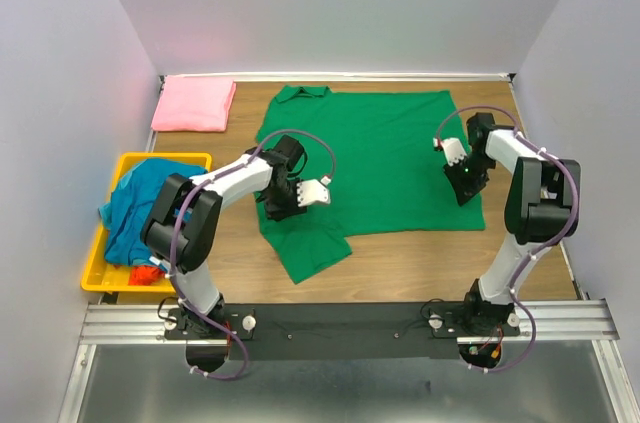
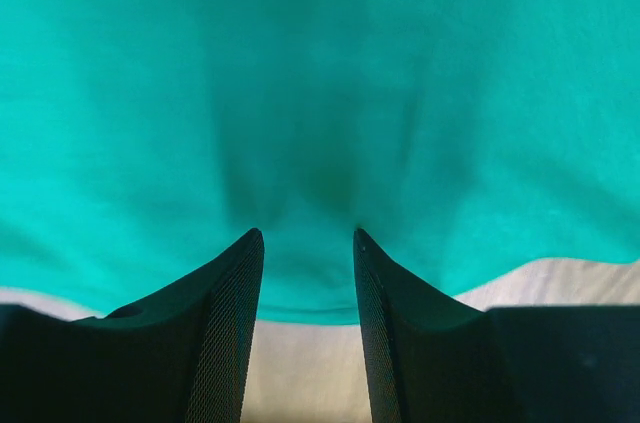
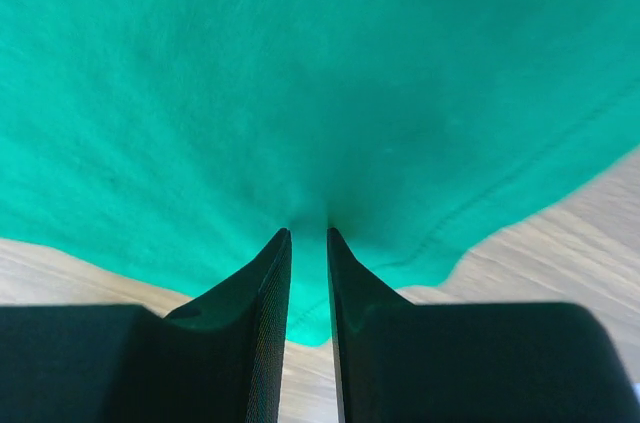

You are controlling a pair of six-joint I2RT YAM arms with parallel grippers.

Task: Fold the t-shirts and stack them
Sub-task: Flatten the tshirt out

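Across the middle of the wooden table (image 1: 420,261) a green t-shirt (image 1: 390,148) lies spread out nearly flat, its collar toward the far left and a loose flap of it jutting toward the near edge beside the left arm. Both arms reach down onto it. The left gripper (image 1: 282,207) sits low at the shirt's near-left part, and from its wrist camera the left gripper (image 2: 308,235) has its jaws standing about half apart astride the hem of the green t-shirt (image 2: 320,93). Cloth fills the gap and creases run away from the tips, but I cannot tell whether they actually bite it or only rest on it. The right gripper (image 1: 465,189) is down near the shirt's near-right corner. Seen close up, the right gripper (image 3: 308,233) is drawn narrow, with only a thin slit between the jaws, and the edge of the green t-shirt (image 3: 300,93) is pinched in that slit, puckering outward from it, with bare wood showing just beyond the stitched hem. Off in the far-left corner a pink t-shirt (image 1: 193,105) lies folded into a neat rectangle, well apart from the green one. At the left edge a yellow bin (image 1: 93,271) holds a crumpled teal-blue t-shirt (image 1: 135,205), which spills over its rim, and a scrap of an orange-red t-shirt (image 1: 147,274) shows at the bin's near end.
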